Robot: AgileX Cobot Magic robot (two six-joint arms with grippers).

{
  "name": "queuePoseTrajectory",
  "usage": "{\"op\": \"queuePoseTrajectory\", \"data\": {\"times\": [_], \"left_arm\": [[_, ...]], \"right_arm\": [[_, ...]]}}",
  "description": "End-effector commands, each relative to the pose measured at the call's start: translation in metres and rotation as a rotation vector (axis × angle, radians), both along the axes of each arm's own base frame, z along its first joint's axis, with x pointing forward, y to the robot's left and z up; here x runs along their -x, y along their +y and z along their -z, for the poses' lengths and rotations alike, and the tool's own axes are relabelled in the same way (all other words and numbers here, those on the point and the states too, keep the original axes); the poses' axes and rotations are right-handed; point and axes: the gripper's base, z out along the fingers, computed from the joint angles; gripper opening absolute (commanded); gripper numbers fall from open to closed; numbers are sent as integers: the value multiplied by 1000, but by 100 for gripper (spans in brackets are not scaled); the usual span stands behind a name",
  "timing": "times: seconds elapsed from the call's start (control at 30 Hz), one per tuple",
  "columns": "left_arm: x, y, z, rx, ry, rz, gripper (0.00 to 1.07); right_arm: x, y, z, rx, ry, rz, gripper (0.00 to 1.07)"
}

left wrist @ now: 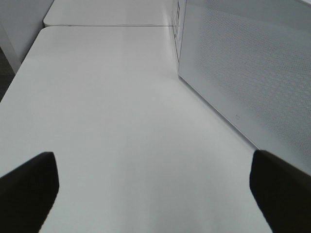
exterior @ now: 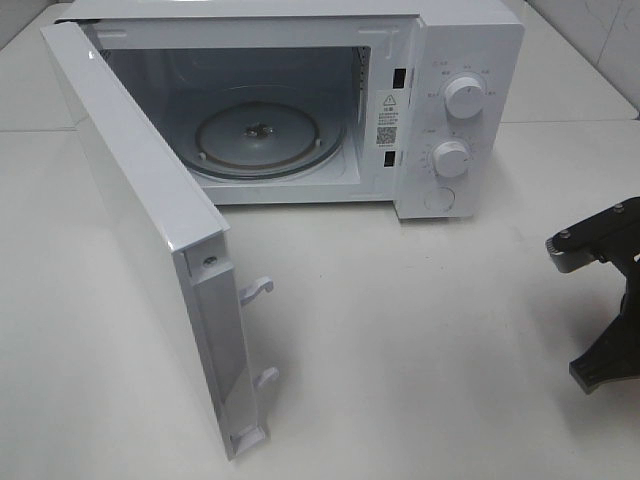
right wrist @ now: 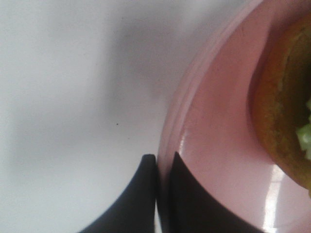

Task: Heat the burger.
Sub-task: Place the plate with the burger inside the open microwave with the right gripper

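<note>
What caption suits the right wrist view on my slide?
Right gripper shut on pink plate rim, burger resting on it, white table beneath.

The burger (right wrist: pixel 278 107) and pink plate (right wrist: pixel 216 145) are cropped.

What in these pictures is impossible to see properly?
Burger: right wrist view, mostly cut off by the picture's edge; outside the high view.
Pink plate: same view, blurred close-up, only part of it shows.
Dial markings: high view, too small to read.
Sticker: high view, print too small.

A lab-style test bench — plain white table (exterior: pixel 420 330), lone open microwave (exterior: pixel 470 40).
</note>
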Motion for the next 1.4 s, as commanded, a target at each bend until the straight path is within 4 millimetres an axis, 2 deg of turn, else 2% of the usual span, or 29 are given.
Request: {"op": "queuePoseTrajectory", "data": {"times": [0.03, 0.27, 0.5, 0.67, 1.07, 1.4], "left_arm": [[2, 0, 1, 2, -10, -3, 101], [2, 0, 1, 2, -10, -3, 101], [2, 0, 1, 2, -10, -3, 101], [2, 0, 1, 2, -10, -3, 101], [2, 0, 1, 2, -10, -3, 101], [2, 0, 1, 2, -10, -3, 101]], "right_arm": [[5, -1, -9, 62, -8, -29, 0], [19, 11, -27, 89, -37, -83, 0], [30, 21, -35, 84, -54, -143, 0], [43, 35, -41, 56, -70, -215, 0], [65, 60, -41, 62, -19, -360, 0], [87, 83, -42, 96, -5, -595, 0]]}}
